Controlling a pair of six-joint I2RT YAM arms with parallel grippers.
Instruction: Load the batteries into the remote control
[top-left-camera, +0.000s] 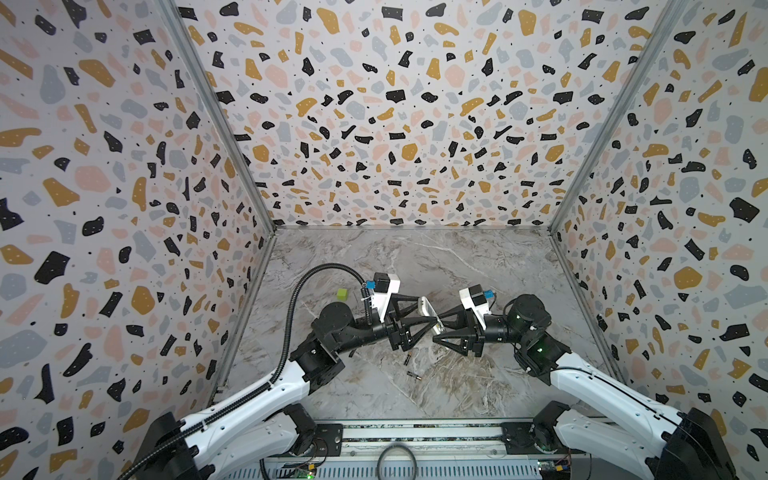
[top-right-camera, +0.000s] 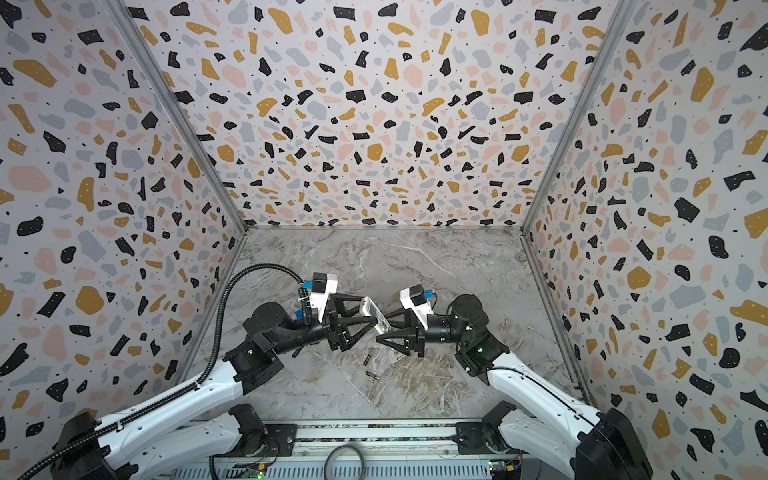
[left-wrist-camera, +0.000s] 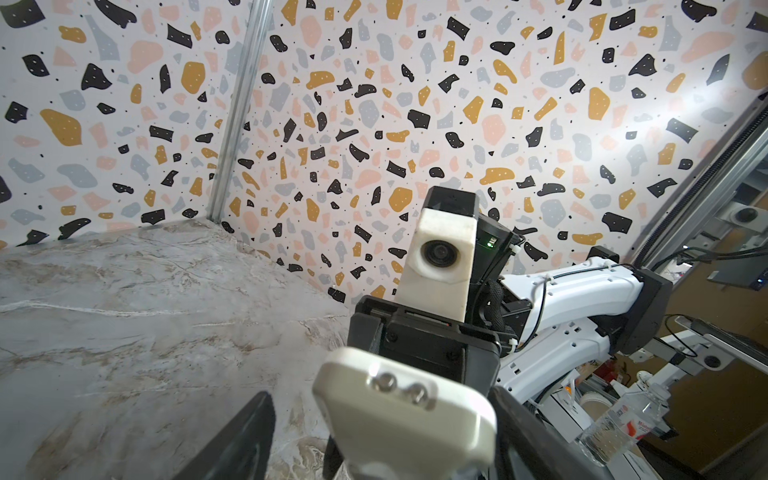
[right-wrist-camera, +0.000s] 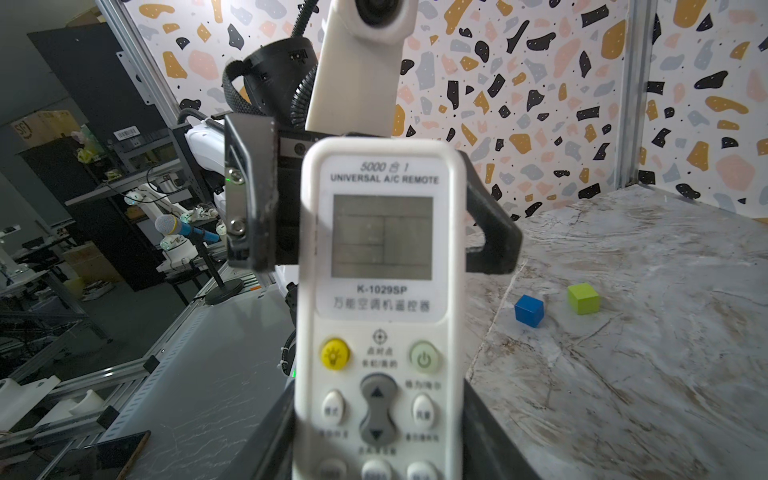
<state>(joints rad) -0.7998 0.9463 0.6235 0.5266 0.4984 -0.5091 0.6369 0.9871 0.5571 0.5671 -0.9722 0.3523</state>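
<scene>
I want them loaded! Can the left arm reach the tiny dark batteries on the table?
Probably: the tiny dark batteries lie uncovered near the left gripper, though its jaws straddle the long white remote control.

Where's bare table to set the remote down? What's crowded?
Free: far table up to the back wall; near-right patch between batteries and the right arm. Crowded: centre, left gripper and right gripper around the remote, batteries just in front, green cube and blue cube by the left gripper.
</scene>
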